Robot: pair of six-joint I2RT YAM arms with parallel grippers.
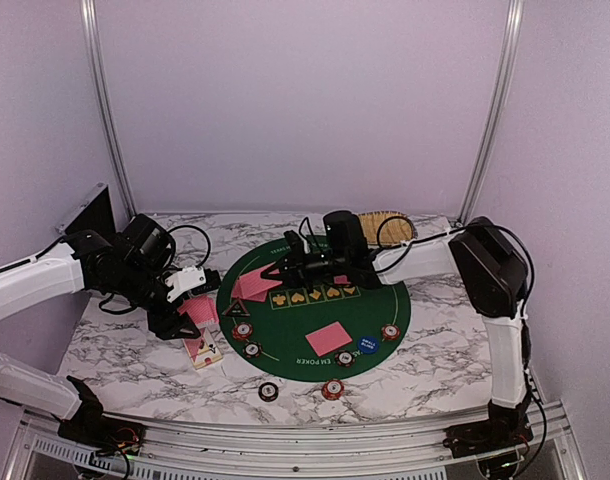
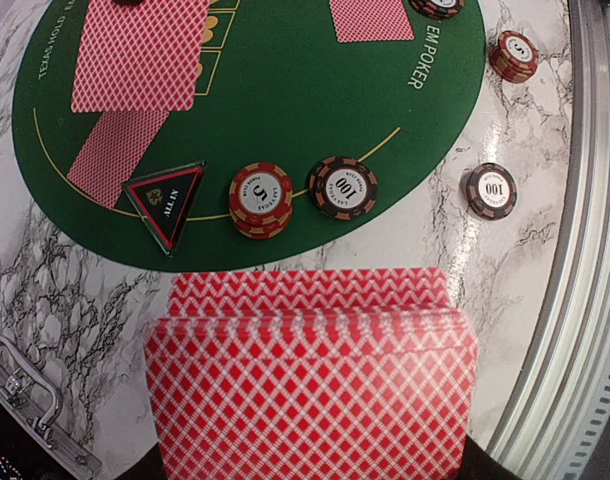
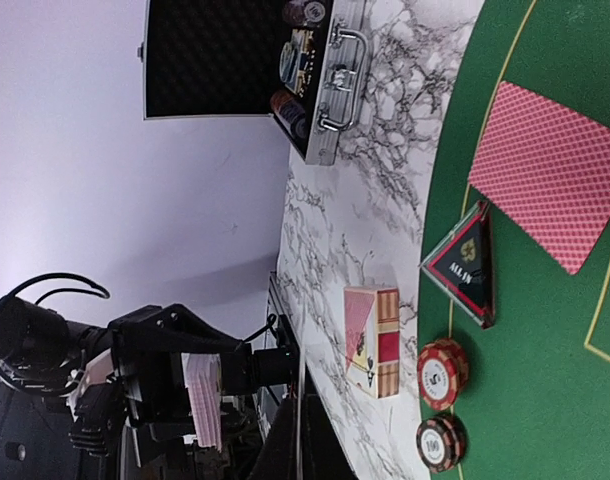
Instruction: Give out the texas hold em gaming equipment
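Left hand (image 1: 190,312) is clamped on a deck of red-backed cards (image 2: 310,380), slightly fanned. It's holding them just off the left edge of the green mat (image 1: 385,300), over the marble worktop (image 1: 135,350).

Right hand (image 1: 276,272) is closed up tight over the left-rear part of the mat. Its tip is right at the top card (image 2: 140,50), which overlaps a lower card (image 2: 113,158). Honestly can't tell if it's actually pinching that card or just touching it.

A third card (image 1: 328,338) lies face down toward the front middle of the mat, with the blue button (image 1: 366,344) just beside it on the right.

The black All In triangle button (image 2: 167,200) sits at the mat's left rim, next to the lower card. Then a red-and-white 5 chip (image 2: 261,197) and a dark 100 chip (image 2: 342,186) follow in a row along the rim. Another red-and-white chip (image 1: 389,331) is over on the mat's right side.

Two chips sit off the mat on the worktop out front, a dark front chip (image 1: 269,391) and a red front chip (image 1: 332,389).

The card box (image 1: 203,350) lies on the worktop near the left hand. There's an open case (image 3: 215,60) with more chips at the left rear, and a woven tray (image 1: 385,225) at the back.
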